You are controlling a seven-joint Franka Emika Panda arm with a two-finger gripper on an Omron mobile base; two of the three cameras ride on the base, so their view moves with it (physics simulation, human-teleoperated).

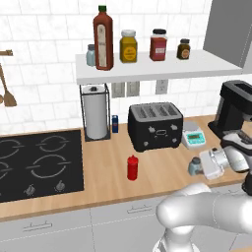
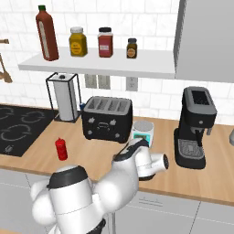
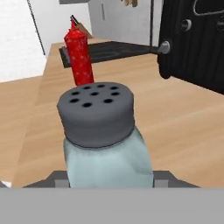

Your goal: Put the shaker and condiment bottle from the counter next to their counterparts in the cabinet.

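Observation:
The shaker, pale blue-green with a grey holed cap, stands on the counter in front of the toaster's right end. My gripper comes at it from the right and is shut on it. In the hand view the shaker sits upright and close, with a fingertip pressed against each side of its body. The all-red condiment bottle stands free to the left. On the cabinet shelf are the small blue-grey shaker and the tall dark-red bottle.
A black toaster and a small scale stand just behind the shaker. A black coffee machine is at the right, with a paper towel holder and the stovetop to the left. Three jars share the shelf.

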